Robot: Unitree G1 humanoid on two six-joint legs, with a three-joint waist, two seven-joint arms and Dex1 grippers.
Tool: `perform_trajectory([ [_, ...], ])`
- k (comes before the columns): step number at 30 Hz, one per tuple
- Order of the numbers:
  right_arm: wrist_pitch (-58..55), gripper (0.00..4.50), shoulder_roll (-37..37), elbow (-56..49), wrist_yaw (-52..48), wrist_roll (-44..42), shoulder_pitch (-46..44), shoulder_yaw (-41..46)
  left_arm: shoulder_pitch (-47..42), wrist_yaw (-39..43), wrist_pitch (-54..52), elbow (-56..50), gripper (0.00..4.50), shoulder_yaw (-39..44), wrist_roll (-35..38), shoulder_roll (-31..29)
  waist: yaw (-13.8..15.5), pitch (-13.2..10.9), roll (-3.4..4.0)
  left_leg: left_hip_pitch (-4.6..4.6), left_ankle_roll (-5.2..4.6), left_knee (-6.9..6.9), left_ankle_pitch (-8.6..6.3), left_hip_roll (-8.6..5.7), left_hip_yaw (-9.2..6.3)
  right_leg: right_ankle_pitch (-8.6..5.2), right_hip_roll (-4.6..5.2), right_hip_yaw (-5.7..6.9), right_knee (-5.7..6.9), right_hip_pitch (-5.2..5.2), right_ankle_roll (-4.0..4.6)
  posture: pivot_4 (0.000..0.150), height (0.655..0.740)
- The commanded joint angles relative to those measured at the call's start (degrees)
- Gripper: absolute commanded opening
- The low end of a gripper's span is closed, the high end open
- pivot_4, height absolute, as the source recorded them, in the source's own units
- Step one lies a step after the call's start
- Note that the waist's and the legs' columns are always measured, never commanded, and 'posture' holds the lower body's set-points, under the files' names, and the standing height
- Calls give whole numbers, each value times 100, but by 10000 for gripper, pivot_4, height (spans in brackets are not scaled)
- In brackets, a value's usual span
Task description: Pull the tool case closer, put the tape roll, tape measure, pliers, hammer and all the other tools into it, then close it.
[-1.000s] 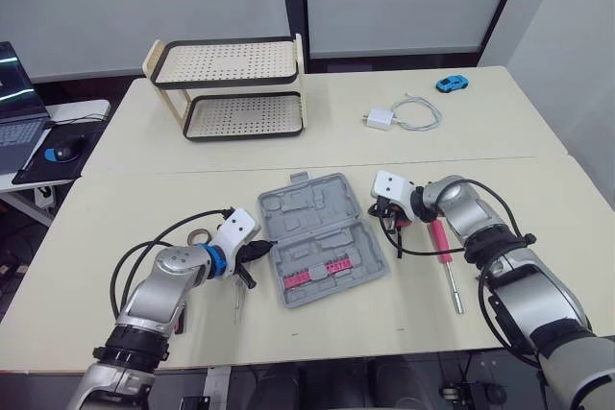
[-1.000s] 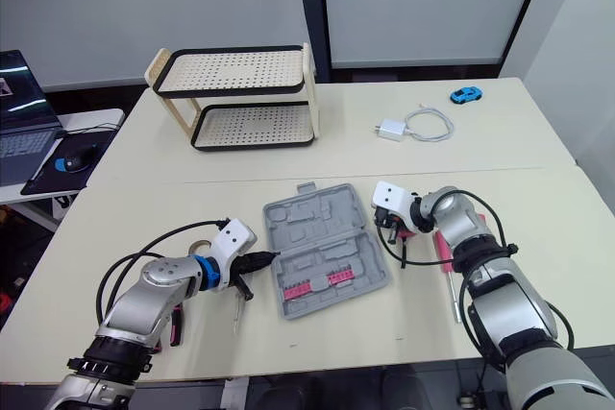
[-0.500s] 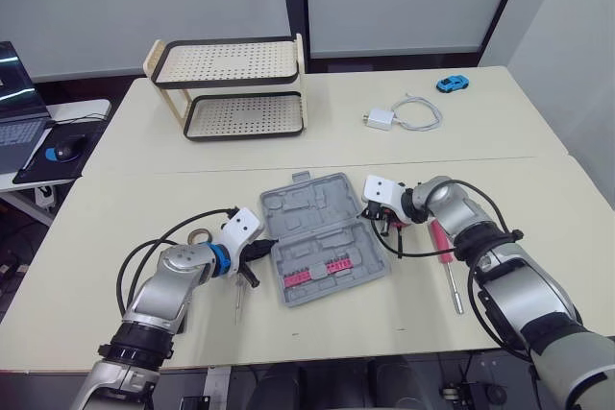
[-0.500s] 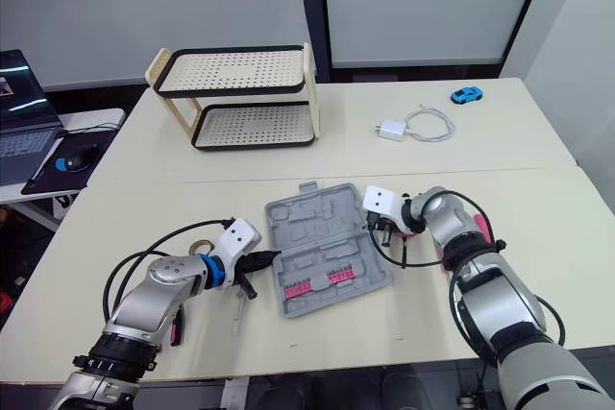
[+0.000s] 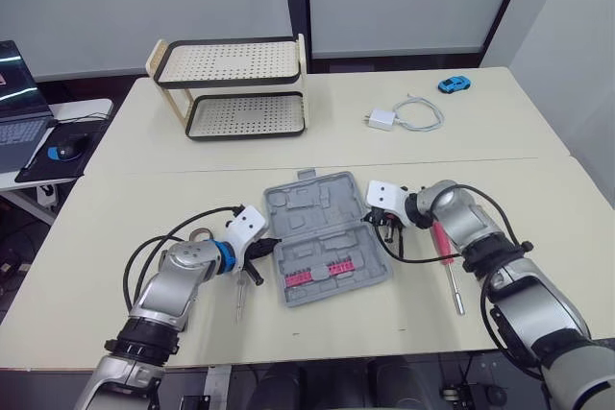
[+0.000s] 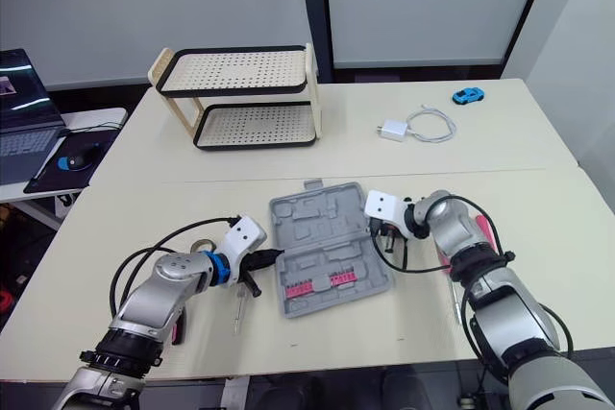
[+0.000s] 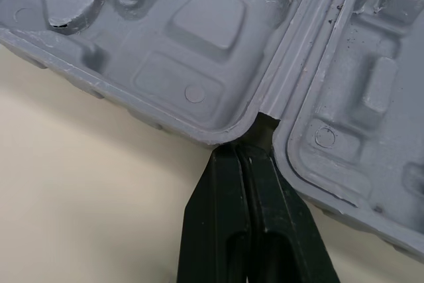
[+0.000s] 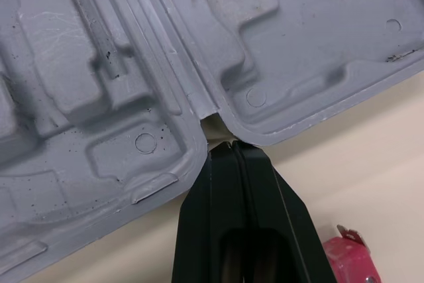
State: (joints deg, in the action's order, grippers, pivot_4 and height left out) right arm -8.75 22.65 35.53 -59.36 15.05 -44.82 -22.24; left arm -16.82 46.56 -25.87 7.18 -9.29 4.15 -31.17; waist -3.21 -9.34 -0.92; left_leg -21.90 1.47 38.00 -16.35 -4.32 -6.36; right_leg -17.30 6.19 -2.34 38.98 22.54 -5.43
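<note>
Desk: pale cream top running across the frame, with a seam between a near and a far panel.
Thin silvery tool: lies on the desk at lower left, just under the left arm's wrist; its kind is too small to tell.
Left gripper: left of centre, its jaws pressed together, their tips set into the notch at the case's left edge where the two halves meet.
Tool case: grey moulded plastic case, lying open and flat at the centre of the frame, both halves facing up.
Bits: a row of pink-red pieces sits in the nearer half of the case; the farther half holds nothing but moulded recesses.
Right gripper: right of centre, jaws closed on each other, tips touching the hinge notch on the case's right edge.
Red-handled screwdriver: on the desk at right, outside the case, beside the right forearm, shaft pointing toward the near edge.
Tape roll: brownish ring on the desk at left, partly hidden behind the left arm, apart from the case.
White charger block with coiled cable: upper right, well beyond the case.
Two-tier rack: perforated cream shelves with black rims, upper left.
Blue toy car: far upper right.
Laptop: on a side table at the far left edge.
</note>
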Motion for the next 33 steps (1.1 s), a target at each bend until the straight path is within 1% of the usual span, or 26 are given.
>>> perform_trajectory([
  [1, -238, 0, -31, -655, -166, -24, 205, -137, -94, 249, 10, -274, 232, -236, 57, 62, 5, 1, 0, 0, 0, 0, 0, 0, -1, 0, 0, 0, 0, -1, 0, 1500, 7400],
  [9, -1101, 0, 135, -1859, -154, -86, 804, -109, -94, 507, -39, -357, 232, -344, 24, -57, 29, 2, -1, 0, 0, -1, -1, 0, -1, 0, 0, 1, -1, -2, 0, 1500, 7400],
  [14, -1784, 0, 254, -2843, -130, -145, 1274, -83, -110, 574, -56, -420, 232, -406, -2, -58, 62, 2, -2, -1, -1, -1, -1, 0, -3, 0, 0, 2, -2, -3, 0, 1500, 7400],
  [20, -2438, 0, 383, -3710, -75, -196, 1706, -55, 101, 716, -167, -684, 232, -501, 32, -157, 70, 2, -2, 0, -2, -2, -2, 0, -1, 0, -1, 0, -2, -2, 0, 1500, 7400],
  [33, -3293, 0, 550, -4791, 20, -365, 2268, -118, 602, 794, -547, -1383, 232, -645, 91, -247, 120, 2, -2, 0, -4, -2, -3, 0, -2, 0, 0, 0, -4, -6, 0, 1500, 7400],
])
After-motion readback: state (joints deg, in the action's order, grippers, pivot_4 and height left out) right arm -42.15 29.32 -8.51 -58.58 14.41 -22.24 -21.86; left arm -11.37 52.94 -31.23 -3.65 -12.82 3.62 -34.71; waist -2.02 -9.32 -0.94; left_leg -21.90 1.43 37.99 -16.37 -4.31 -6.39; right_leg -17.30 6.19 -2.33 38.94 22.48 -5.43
